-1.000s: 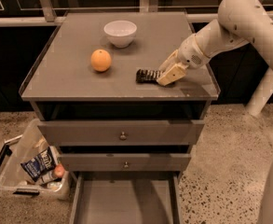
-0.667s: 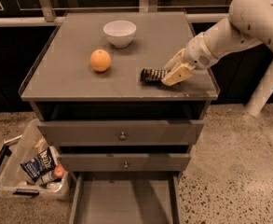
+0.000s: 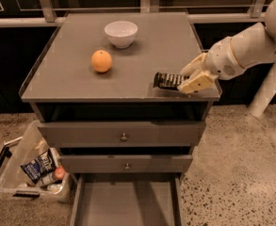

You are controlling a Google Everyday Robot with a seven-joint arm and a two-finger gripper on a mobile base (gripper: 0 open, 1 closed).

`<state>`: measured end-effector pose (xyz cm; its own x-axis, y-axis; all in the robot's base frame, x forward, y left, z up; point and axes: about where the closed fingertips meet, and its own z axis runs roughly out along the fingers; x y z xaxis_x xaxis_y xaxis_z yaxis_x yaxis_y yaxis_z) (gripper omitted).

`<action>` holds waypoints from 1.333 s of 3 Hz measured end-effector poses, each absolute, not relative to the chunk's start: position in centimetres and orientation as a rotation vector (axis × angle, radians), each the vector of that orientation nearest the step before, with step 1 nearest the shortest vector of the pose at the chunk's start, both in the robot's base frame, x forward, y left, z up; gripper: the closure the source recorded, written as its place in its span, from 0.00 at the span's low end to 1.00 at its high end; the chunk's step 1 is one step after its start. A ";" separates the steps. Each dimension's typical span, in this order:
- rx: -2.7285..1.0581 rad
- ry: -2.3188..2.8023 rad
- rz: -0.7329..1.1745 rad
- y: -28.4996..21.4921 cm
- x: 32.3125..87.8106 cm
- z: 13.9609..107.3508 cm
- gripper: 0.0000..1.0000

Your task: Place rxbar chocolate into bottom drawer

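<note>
The rxbar chocolate (image 3: 167,81), a dark flat bar, lies level at the front right of the grey cabinet top (image 3: 81,81). My gripper (image 3: 190,80) comes in from the right. Its pale fingers (image 3: 197,82) are closed on the bar's right end, and the left end sticks out toward the orange. The bar sits just at or barely above the top near the right edge. The bottom drawer (image 3: 123,204) is pulled out below, a wide shallow grey tray with nothing in it.
An orange (image 3: 101,60) and a white bowl (image 3: 121,33) sit on the cabinet top. The two upper drawers (image 3: 124,137) with knobs are shut. A clear bin (image 3: 15,173) holding a blue-white snack bag (image 3: 38,166) stands on the floor at left. A white post (image 3: 264,93) stands at right.
My gripper has moved to the right and slightly toward the front edge, and the rxbar chocolate has moved with it. The orange and the bowl have not moved.
</note>
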<state>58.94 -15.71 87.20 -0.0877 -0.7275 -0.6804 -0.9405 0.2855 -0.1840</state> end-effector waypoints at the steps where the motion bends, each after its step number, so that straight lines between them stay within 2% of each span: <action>1: -1.474 1.869 0.337 -17.2 55.4 86.9 1.00; 3: -1.433 1.906 0.237 -17.9 49.1 81.7 1.00; 4: -1.401 1.936 0.263 -17.3 47.5 77.8 1.00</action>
